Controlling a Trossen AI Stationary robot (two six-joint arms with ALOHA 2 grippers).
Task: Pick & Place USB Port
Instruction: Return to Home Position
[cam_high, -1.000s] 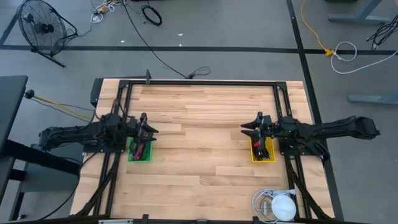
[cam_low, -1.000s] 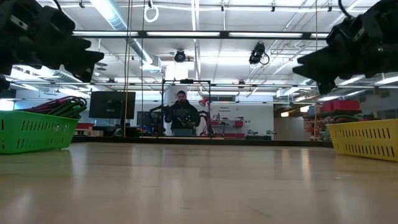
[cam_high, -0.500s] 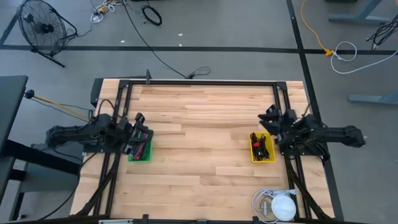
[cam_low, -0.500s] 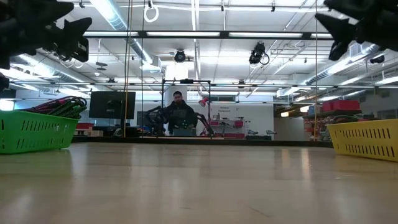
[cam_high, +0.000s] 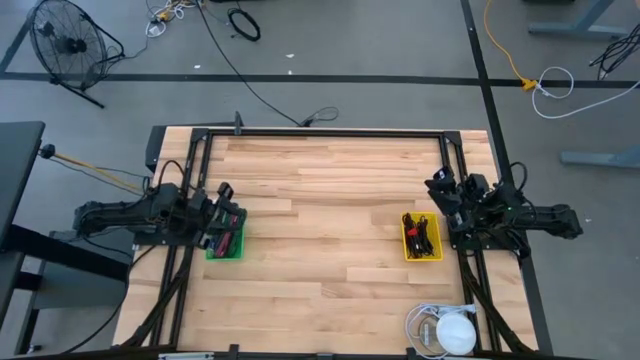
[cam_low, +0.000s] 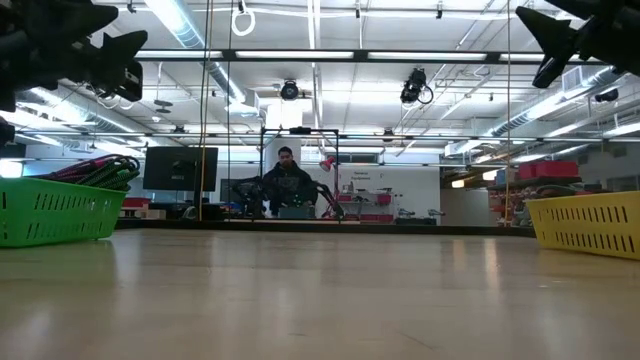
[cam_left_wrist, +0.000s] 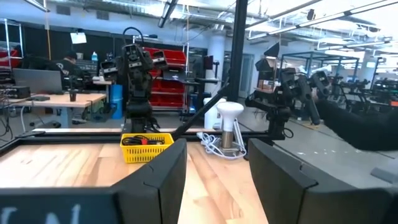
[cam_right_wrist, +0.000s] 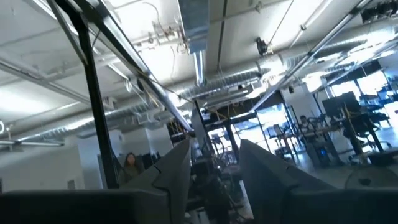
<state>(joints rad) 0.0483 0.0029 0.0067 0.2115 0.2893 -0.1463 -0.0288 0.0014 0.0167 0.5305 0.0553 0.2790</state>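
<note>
My left claw (cam_left_wrist: 216, 180) is about half open and holds nothing. It is raised over the left side of the pale wooden plank table (cam_high: 330, 250), above one end of the green plastic basket (cam_high: 213, 250). The bundled charger cables (cam_high: 229, 236), dark with pink showing, lie inside that basket just below the claw. Pale lettering on the dark housing (cam_left_wrist: 56, 211) at my left wrist is cut off, so I cannot read it. My right claw (cam_right_wrist: 214, 168) is also parted and empty, tipped up toward the ceiling. It hangs above the table's right edge, just outside the yellow plastic basket (cam_high: 408, 252), which holds the black charger pieces (cam_high: 421, 234). Between the two baskets the table's boards lie bare across the middle. A black metal frame (cam_high: 320, 133) runs along the table's edges. At the table's front right corner a white round-topped device (cam_high: 456, 333) stands with a coiled white cable (cam_high: 420, 322). Beyond the table's far side, a seated person (cam_low: 287, 180) shows in the workshop.
</note>
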